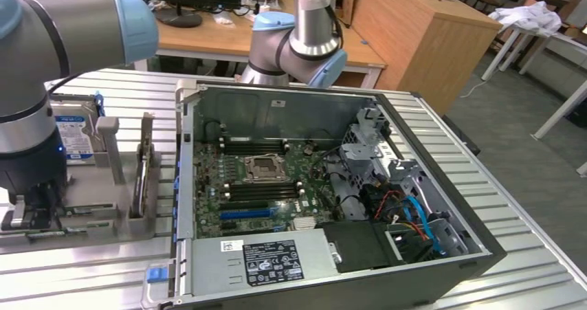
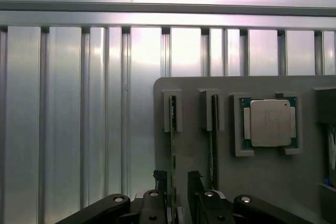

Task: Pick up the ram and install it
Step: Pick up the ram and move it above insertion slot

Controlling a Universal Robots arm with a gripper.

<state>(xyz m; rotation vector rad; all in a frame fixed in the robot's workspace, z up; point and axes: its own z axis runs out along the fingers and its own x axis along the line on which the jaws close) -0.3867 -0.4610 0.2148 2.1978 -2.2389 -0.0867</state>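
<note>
Robot gripper (image 2: 177, 182) lowered over a memory stick on a grey parts holder (image 2: 197, 150), beside an open computer case (image 1: 266, 111).

In the exterior view the arm fills the left edge of the frame, with the gripper down at the holder in the lower left. The case and its motherboard (image 1: 266, 179) take the centre. The wrist view shows the ram (image 2: 172, 129), a thin green stick, standing on edge in a holder slot. It runs between the two dark fingers (image 2: 195, 182), which are partly open and not clamped on it. A second stick (image 2: 214, 129) stands in the next slot, with a processor chip (image 2: 270, 123) beyond it.
</note>
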